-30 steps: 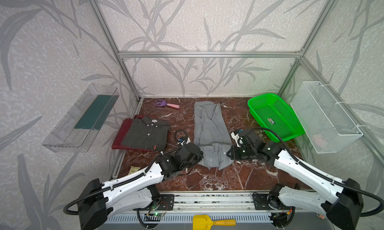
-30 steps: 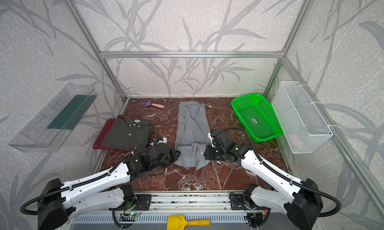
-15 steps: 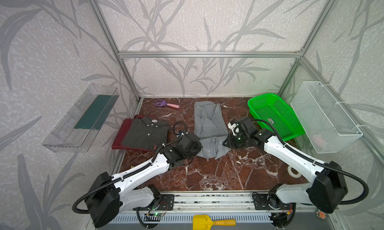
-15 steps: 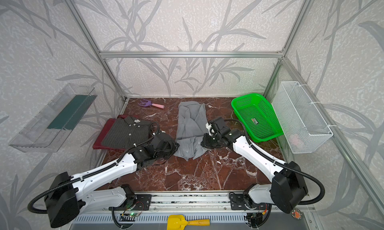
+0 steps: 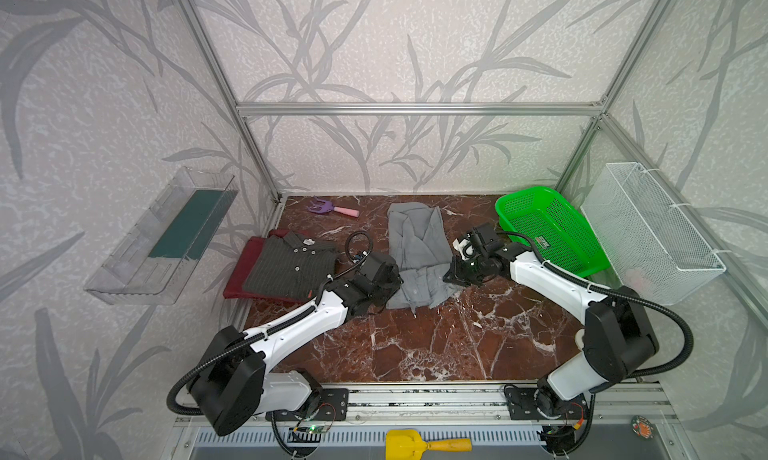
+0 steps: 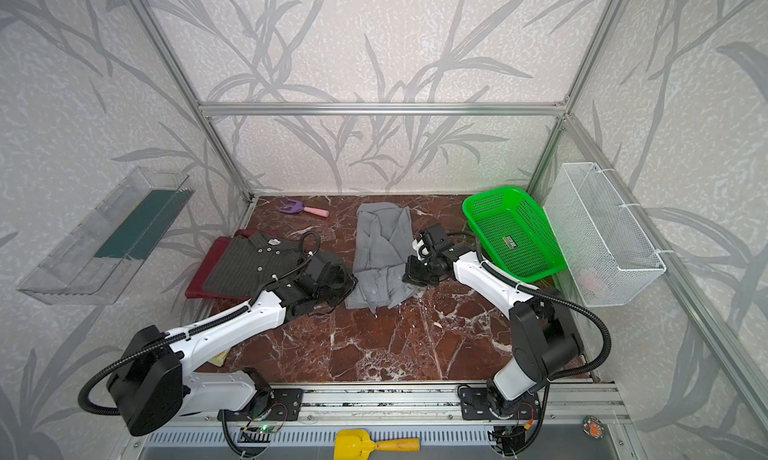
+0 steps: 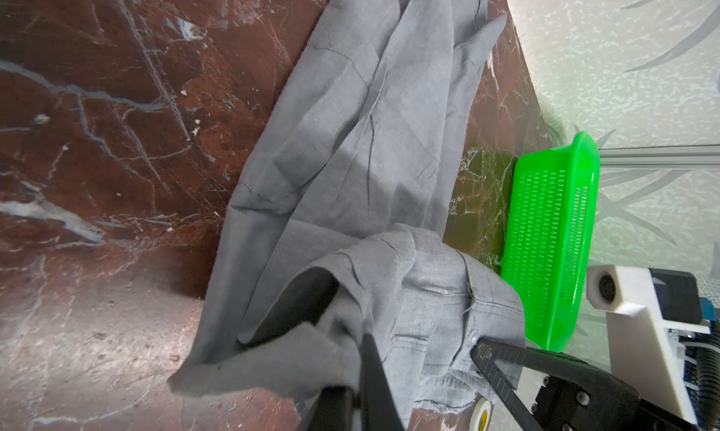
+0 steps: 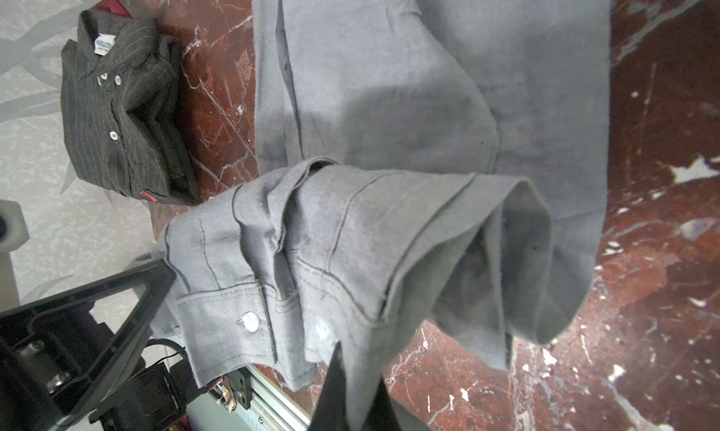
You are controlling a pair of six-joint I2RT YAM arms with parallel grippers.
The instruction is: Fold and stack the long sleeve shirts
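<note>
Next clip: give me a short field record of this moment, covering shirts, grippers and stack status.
light grey shirt: centre, laid lengthwise, near end lifted
left gripper: shut on light grey shirt, near-left corner
right gripper: shut on light grey shirt, near-right corner
dark pinstriped shirt: folded, lying on maroon shirt, at left
stack: two shirts; grey one not yet added

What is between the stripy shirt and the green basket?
The light grey shirt lies stretched out on the marble table between the stripy shirt and the green basket. Both top views show it.
</note>
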